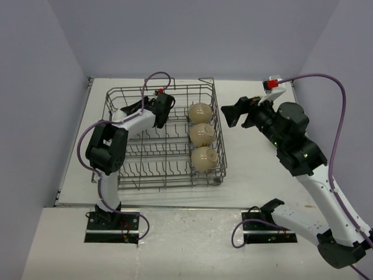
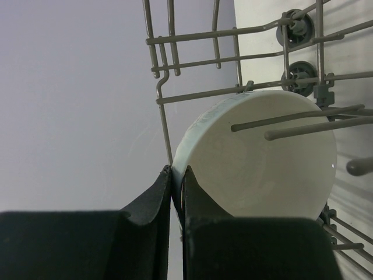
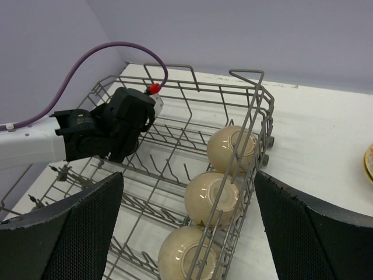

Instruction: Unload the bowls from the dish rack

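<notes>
Pinching the rim of a white bowl [image 2: 262,163] inside the dish rack [image 1: 169,182], left gripper [image 2: 178,192] clamps shut; right gripper [image 1: 232,115] gapes empty outside, beside three beige bowls [image 1: 201,134].

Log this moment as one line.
left hand: shut on rim of white bowl, inside rack | right hand: open, empty, beside rack | also in rack: three beige bowls
</notes>
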Controlling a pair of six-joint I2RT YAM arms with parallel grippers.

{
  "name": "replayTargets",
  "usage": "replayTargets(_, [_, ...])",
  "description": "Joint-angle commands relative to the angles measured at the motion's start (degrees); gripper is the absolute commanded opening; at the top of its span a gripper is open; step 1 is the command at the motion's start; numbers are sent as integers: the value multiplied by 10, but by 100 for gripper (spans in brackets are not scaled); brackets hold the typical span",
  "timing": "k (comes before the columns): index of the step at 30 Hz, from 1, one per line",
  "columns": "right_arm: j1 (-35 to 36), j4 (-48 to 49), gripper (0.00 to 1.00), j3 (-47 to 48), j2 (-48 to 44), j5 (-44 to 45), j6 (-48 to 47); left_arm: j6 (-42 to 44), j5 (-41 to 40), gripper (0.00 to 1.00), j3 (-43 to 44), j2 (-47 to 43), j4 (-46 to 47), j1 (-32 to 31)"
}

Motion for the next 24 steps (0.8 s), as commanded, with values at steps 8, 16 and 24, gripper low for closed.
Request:
replayTargets(8, [-10,30,93,-5,-3,-12,-9,150,-171,0,-34,-77,146,-15])
replayTargets(16, [-19,40,93,-10,-3,-43,-8,273,-184,0,-79,-75,277,-27])
replayTargets(24, [-27,42,93,-10,-8,-64,-7,299,-186,0,-78,-94,289,-37])
